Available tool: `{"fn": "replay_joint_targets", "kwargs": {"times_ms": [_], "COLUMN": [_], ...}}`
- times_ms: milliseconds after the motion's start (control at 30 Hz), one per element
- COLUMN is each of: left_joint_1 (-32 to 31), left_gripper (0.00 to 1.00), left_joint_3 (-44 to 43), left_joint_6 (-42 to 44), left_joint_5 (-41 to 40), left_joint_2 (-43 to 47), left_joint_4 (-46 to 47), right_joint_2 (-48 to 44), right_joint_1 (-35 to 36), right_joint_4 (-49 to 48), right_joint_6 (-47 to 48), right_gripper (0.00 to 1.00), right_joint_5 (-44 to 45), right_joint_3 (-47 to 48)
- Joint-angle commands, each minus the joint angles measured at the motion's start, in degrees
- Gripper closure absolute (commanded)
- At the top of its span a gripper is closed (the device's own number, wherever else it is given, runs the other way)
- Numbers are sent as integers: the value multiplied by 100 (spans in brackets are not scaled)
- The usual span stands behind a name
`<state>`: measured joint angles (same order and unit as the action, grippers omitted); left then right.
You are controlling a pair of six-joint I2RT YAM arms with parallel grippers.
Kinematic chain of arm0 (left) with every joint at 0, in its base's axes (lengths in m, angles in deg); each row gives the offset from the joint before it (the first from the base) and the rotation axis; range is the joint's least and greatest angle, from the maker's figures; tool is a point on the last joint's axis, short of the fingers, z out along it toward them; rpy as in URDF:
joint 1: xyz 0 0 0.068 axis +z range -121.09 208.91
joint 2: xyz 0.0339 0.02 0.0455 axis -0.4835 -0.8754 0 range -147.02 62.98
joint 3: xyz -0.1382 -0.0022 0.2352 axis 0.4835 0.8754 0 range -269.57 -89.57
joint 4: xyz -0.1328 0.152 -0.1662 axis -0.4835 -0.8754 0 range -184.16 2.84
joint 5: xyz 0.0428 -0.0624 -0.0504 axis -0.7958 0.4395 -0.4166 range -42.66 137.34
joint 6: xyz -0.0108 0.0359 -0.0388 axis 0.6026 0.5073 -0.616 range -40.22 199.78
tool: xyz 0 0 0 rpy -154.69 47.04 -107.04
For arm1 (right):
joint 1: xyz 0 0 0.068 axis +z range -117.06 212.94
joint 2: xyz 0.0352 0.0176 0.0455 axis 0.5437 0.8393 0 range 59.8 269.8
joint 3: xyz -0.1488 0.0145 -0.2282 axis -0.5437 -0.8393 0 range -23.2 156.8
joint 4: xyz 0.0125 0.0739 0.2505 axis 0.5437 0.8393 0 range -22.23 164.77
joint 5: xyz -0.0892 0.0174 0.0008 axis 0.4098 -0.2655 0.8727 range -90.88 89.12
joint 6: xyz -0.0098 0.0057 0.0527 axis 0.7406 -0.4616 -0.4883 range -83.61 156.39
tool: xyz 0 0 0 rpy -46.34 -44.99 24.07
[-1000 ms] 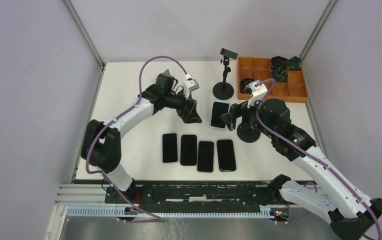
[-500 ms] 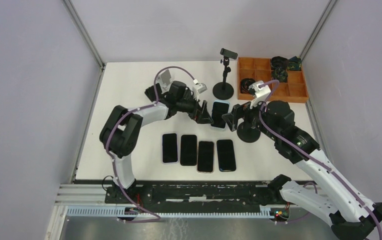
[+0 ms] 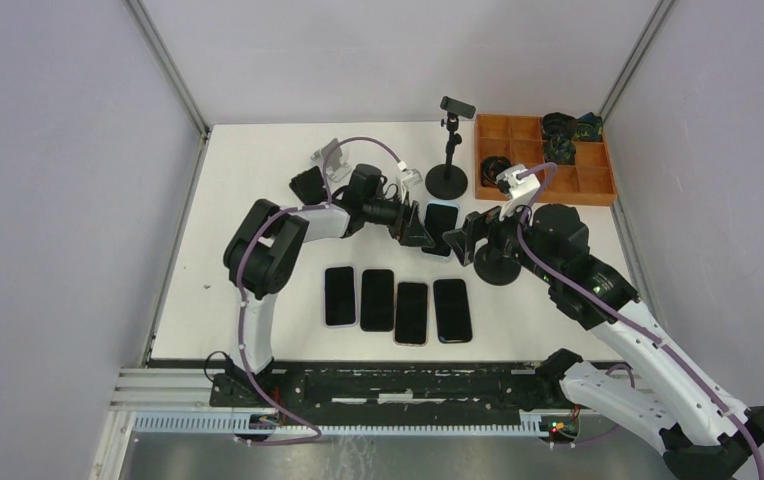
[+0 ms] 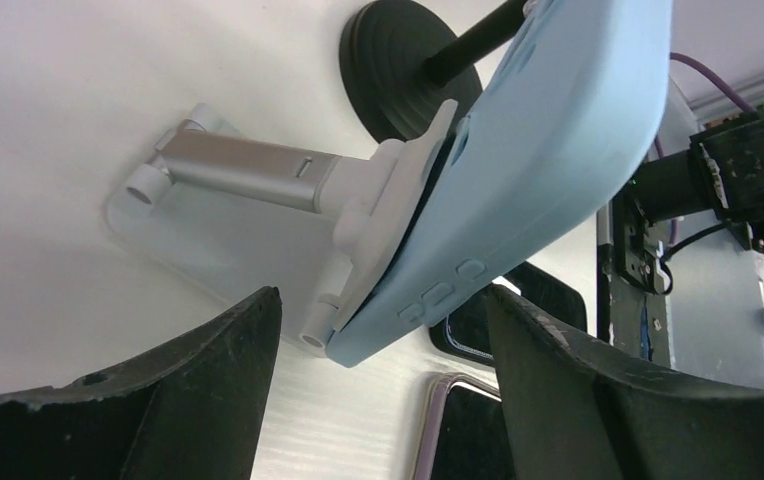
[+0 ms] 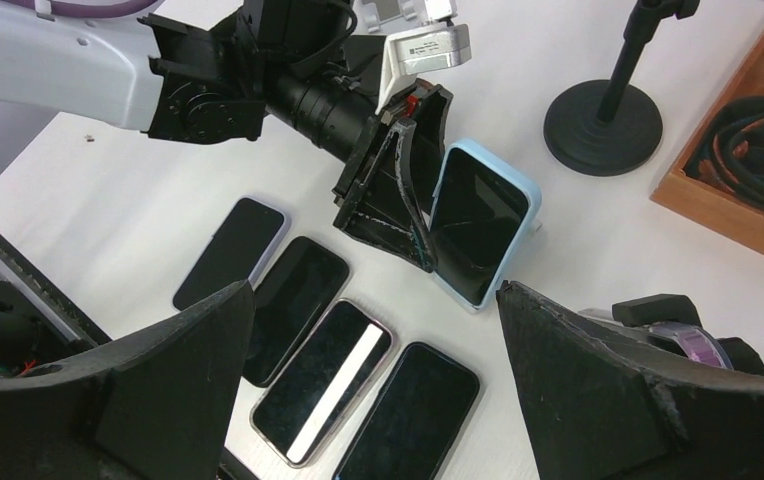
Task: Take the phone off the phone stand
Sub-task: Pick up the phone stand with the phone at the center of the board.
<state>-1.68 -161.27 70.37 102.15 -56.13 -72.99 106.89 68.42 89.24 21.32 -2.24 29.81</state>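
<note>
Black fingers [image 4: 198, 400], two to each pincer; pincers, two. The left pincer [image 4: 380, 300] has its fingers spread wide and grips nothing. The right pincer [image 5: 376, 295] is likewise apart, with nothing between its fingers, above the surface [image 3: 238, 170].

Phones: five. One phone [image 5: 480, 222] in a light-blue case is propped tilted on the stand [image 4: 258, 175]. Four flat phones [image 3: 377, 299] lie side by side in a row on the surface, nearer the arm bases.

Stands: two silver-and-white stands, one of them empty; two black pole stands [image 3: 447, 180] with round bases. Tray [image 3: 543, 165]: one, wooden, compartmented, far right.

By view: only the left wrist shows the stand's silver arm and the case's back with its side buttons. The right wrist shows the dark screen. Only the top view shows both pole stands.

Position: the phone's lower corner sits between the left pincer's spread fingers, close in; contact cannot be told. The right pincer is near on the other side, apart from the phone.
</note>
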Motion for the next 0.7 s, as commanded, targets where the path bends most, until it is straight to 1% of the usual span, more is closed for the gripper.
{"fn": "replay_joint_targets", "kwargs": {"times_ms": [0, 167, 233, 267, 400, 567, 667], "left_joint_1": [-29, -36, -36, -39, -26, -26, -28], "left_gripper": [22, 29, 33, 37, 58, 86, 96], "left_joint_3": [-210, -283, -312, -317, -347, -334, -362], "left_joint_6": [-273, -233, -192, -169, -85, 9, 233], "left_joint_5": [505, 647, 689, 699, 686, 698, 529], "left_joint_2": [-191, -377, -422, -440, -462, -279, -95], "left_joint_4": [490, 567, 569, 568, 569, 515, 215], "right_joint_2": [-69, -66, -63, -53, -25, 5, 11], "right_joint_1": [-20, -16, -16, -20, -17, -20, -19], "right_joint_4": [-163, -135, -125, -130, -139, -161, -170], "right_joint_6": [117, 144, 136, 135, 87, 57, 32], "right_gripper": [2, 2, 2, 2, 2, 4, 5], "right_joint_5": [38, 68, 58, 49, 31, 20, 66], "right_joint_3": [29, 51, 51, 45, 7, -2, -2]}}
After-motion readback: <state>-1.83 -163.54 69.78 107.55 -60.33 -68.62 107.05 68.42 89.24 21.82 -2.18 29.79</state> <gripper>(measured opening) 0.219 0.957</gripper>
